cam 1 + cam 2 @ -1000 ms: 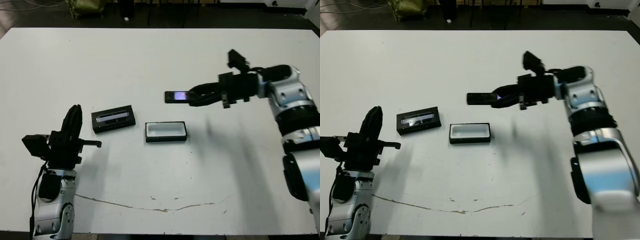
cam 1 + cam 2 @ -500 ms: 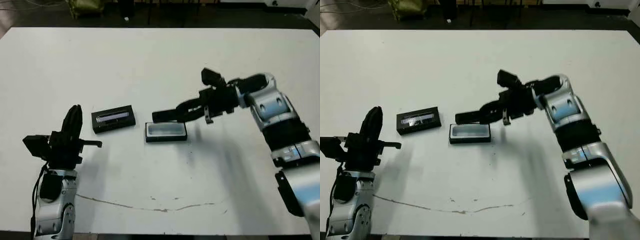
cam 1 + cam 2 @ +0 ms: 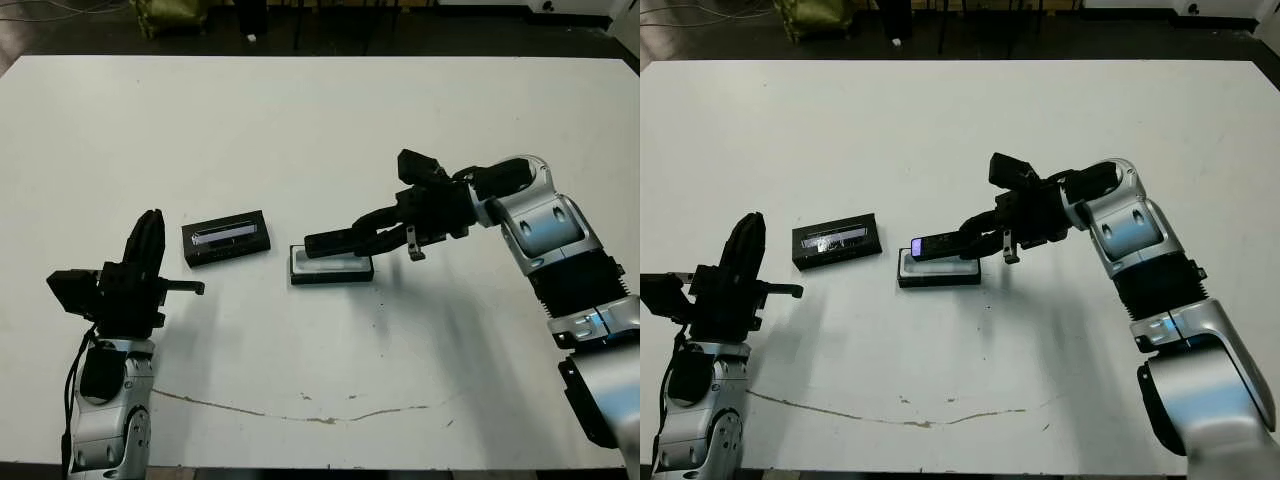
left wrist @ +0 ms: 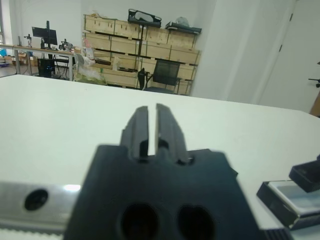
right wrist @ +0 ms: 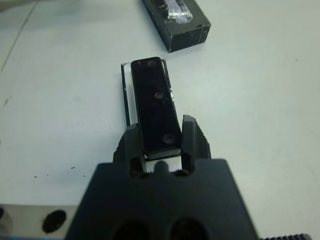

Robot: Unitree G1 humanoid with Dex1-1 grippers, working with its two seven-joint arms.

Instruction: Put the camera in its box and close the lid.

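Observation:
My right gripper is shut on the camera, a plain black bar gripped at one end. The camera hangs lengthwise just over the box, a white-lined black tray at the table's middle. In the right wrist view the camera covers nearly all of the box beneath it; whether they touch cannot be told. The lid, black with a glossy strip, lies flat just left of the box. My left gripper is shut on nothing at the near left, pointing away from me.
A thin brown crack line runs across the white table near its front edge. Beyond the far edge are a dark floor and chair legs. The left wrist view shows shelves with boxes across the room.
My right arm has carried the camera down and slightly across, from near the box to directly over it. The left arm, lid and box have not moved.

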